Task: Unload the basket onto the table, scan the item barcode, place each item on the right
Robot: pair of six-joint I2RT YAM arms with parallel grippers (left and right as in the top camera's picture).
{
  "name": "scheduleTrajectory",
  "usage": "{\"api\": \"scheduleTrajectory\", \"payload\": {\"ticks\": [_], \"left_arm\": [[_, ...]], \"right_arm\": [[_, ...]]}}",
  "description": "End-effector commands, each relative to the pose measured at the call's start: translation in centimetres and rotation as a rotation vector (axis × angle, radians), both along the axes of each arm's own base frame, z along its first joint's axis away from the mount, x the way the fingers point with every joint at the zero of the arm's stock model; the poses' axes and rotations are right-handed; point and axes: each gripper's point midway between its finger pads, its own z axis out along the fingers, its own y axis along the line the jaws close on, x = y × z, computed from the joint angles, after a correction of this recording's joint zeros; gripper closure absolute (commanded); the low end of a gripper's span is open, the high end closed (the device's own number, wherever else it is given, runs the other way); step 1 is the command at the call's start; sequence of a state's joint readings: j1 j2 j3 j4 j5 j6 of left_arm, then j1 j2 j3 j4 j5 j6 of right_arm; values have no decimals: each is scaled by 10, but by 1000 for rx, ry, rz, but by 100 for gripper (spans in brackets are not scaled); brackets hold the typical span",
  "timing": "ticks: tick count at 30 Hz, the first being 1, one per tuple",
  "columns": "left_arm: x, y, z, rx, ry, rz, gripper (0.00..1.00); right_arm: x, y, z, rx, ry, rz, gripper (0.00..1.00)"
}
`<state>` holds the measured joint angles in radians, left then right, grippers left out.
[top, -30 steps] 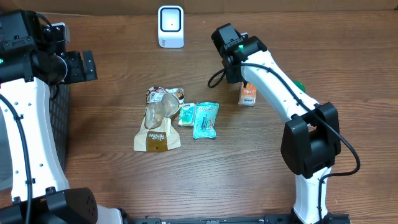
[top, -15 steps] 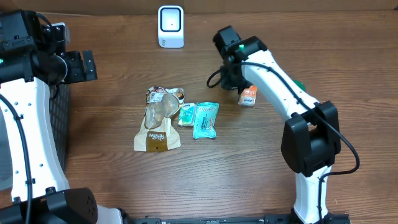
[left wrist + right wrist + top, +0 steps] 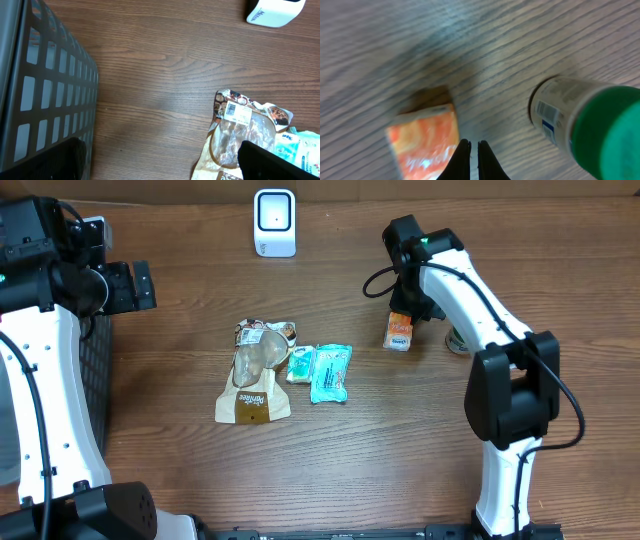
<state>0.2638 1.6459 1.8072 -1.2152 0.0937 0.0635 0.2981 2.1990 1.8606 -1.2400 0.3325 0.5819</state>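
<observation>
Your right claw (image 3: 470,150) is hanging clenched and empty, upper right of frame, between the orange box (image 3: 422,135) and the green-capped bottle (image 3: 580,120) on the surface (image 3: 400,440); your left claw (image 3: 136,285) is standing released, upper left.

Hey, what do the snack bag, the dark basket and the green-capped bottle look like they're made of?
Snack bag: thin plastic film, glossy and crinkled, with a clear window.
Basket: probably rigid plastic, matte dark grey, with a moulded grid of square holes.
Bottle: likely plastic, with a white body, a printed label and a smooth green cap. The blur leaves this uncertain.
</observation>
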Motion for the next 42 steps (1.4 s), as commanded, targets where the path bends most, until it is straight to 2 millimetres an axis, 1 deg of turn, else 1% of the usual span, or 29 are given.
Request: {"api": "scheduleTrajectory", "payload": {"ticks": [1,4,6,9,11,12,13,15,17,18,20,22,23,25,27,28,30,32,33,38,40,41,42], "left_arm": [[1,2,4,16,-9,-19,0],[1,2,4,16,-9,-19,0],[1,2,4,16,-9,-19,0],[1,2,4,16,-9,-19,0],[1,2,4,16,-9,-19,1],[1,2,4,16,-9,-19,0],[1,2,4,16,-9,-19,1],[1,2,4,16,-9,-19,0],[1,2,4,16,-9,-19,1],[1,2,4,16,-9,-19,1],[1,2,4,16,-9,-19,0],[1,2,4,16,-9,-19,0],[1,2,4,16,-9,-19,0],[1,2,4,16,-9,-19,0],[1,2,4,16,-9,-19,1],[1,2,4,16,-9,-19,1],[1,2,4,16,-9,-19,0],[1,2,4,16,-9,-19,1],[1,2,4,16,-9,-19,1],[1,2,4,16,-9,-19,1],[1,2,4,16,-9,-19,0],[1,2,4,16,-9,-19,0],[1,2,4,16,-9,-19,0]], "right_arm": [[2,-6,-27,-73,44,19,96],[4,-4,-39,-69,59,41,96],[7,3,-42,-39,61,85,96],[17,23,-46,57,55,213,95],[19,49,-49,184,67,364,95],[15,82,-48,350,80,552,94],[11,98,-45,435,82,642,94],[4,122,-36,573,72,778,92],[0,137,-25,660,57,864,88],[0,140,-20,674,50,869,87],[3,141,-9,680,44,857,86],[5,140,6,686,48,805,84],[6,137,13,684,56,761,82],[6,125,22,637,86,641,76],[-1,102,23,531,144,440,72],[-6,94,21,501,170,374,70],[-25,76,15,425,249,234,65],[-39,68,6,390,305,177,65],[-44,66,2,386,327,165,65],[-67,61,-29,370,412,144,66],[-72,59,-38,367,427,140,67],[-73,57,-45,362,428,137,69],[-73,55,-48,356,423,136,70]]}}
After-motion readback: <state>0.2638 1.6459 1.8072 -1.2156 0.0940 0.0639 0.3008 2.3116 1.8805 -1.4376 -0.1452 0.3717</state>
